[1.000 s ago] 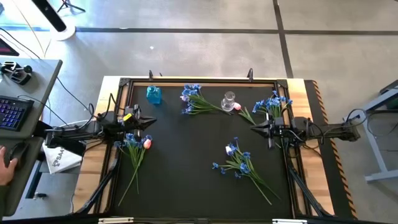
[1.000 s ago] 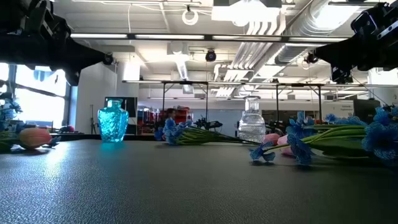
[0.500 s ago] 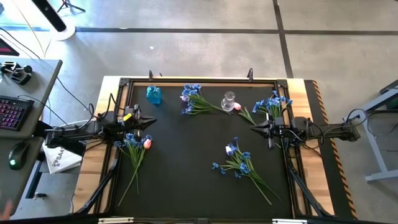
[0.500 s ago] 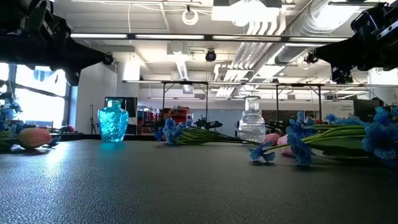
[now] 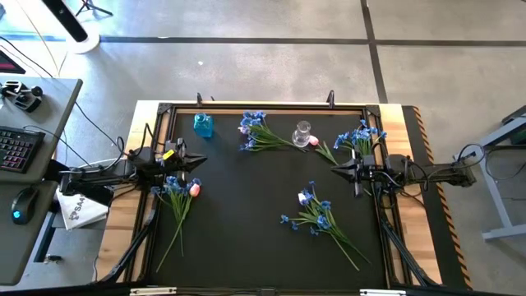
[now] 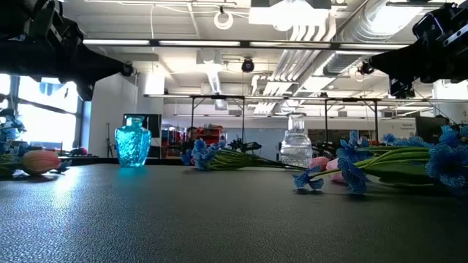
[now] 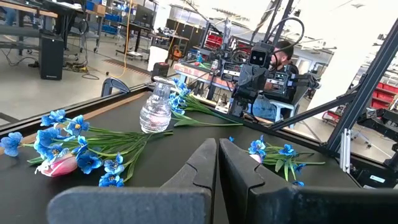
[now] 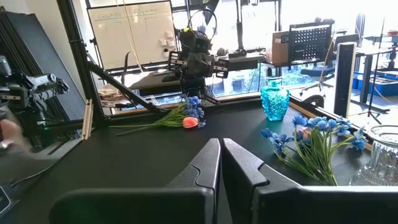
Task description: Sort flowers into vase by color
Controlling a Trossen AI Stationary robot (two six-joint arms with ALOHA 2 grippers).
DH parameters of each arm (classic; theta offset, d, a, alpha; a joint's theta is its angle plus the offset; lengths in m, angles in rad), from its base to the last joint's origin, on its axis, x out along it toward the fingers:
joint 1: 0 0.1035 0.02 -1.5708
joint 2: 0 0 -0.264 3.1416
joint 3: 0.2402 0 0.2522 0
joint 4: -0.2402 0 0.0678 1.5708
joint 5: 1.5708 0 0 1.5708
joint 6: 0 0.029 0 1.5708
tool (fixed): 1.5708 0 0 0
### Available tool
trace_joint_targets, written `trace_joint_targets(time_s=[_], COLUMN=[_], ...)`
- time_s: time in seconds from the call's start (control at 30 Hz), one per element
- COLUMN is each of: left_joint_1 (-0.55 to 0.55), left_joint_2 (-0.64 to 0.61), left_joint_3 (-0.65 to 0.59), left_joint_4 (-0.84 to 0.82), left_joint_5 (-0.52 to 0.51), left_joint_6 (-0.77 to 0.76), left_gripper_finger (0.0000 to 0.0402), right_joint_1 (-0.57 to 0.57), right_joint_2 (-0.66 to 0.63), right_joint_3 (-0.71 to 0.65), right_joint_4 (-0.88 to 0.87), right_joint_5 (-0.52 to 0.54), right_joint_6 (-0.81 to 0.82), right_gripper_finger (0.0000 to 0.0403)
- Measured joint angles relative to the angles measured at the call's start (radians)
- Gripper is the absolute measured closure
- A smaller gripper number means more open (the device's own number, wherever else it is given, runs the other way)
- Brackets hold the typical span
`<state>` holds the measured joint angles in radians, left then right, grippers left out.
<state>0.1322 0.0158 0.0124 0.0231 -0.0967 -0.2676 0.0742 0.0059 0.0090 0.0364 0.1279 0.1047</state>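
Several bunches of blue flowers lie flat on the black mat: one by the left edge (image 5: 176,194) with a pink-orange tulip (image 5: 195,189), one at the far middle (image 5: 258,131), one at the far right (image 5: 360,136), one right of centre (image 5: 316,215). Another tulip (image 5: 313,141) lies beside the clear glass vase (image 5: 302,131). A blue glass vase (image 5: 203,125) stands at the far left. My left gripper (image 5: 196,162) is shut and empty above the left bunch, clear of it. My right gripper (image 5: 335,170) is shut and empty at the mat's right side.
A black frame (image 5: 263,108) rims the mat, and wooden table strips (image 5: 123,222) flank it. A desk with a keyboard (image 5: 16,150) and a mouse stands left of the table. The mat between the left bunch and the one right of centre holds nothing.
Both arms have kept still. A person's hand by the mouse at the desk has drawn away out of view.
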Motion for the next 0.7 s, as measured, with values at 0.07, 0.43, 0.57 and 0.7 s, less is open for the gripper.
trace_joint_targets(time_s=[0.07,0.43,0.57,0.7], left_joint_1=[0.0,0.001,0.001,0.001], left_joint_2=[0.0,0.0,0.0,0.0], left_joint_3=[0.0,0.0,0.0,0.0], left_joint_4=[0.0,0.001,0.004,0.033], left_joint_5=[0.0,-0.007,-0.014,-0.021], left_joint_6=[0.0,0.052,0.044,-0.112], left_gripper_finger=[0.0397,0.0397,0.0397,0.0397], right_joint_1=[0.0,0.0,0.0,0.0], right_joint_2=[0.0,0.0,0.0,0.0], right_joint_3=[0.0,0.0,0.0,0.0], right_joint_4=[0.0,0.0,0.0,0.0], right_joint_5=[0.0,0.0,0.0,0.0], right_joint_6=[0.0,0.0,0.0,0.0], right_gripper_finger=[0.0389,0.0389,0.0389,0.0389])
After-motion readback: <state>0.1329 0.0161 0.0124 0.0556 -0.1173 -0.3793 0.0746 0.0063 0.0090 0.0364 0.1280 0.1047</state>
